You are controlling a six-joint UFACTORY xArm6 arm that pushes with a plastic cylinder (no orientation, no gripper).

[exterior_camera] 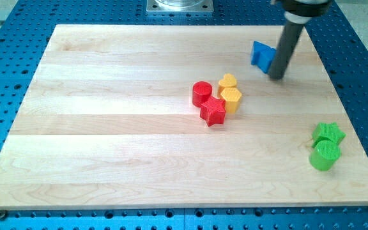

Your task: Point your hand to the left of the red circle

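Wood board (107,128) bare at view's left — my tip (276,76) beside blue block (261,55), well right of red circle (201,93).

tip (276,76) touching cube (262,55), view's top-right | circle (201,93) in centre cluster, well left-below tip | star (328,133) behind cylinder (324,155), btm-right

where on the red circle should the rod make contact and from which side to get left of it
No gripping here, only pushing or pointing. My tip sits beside the blue block, to the right of the cluster. The red circle has the red star touching its lower right and yellow blocks on its right. Its left curved wall is bare, so swing around above the cluster and come down there.
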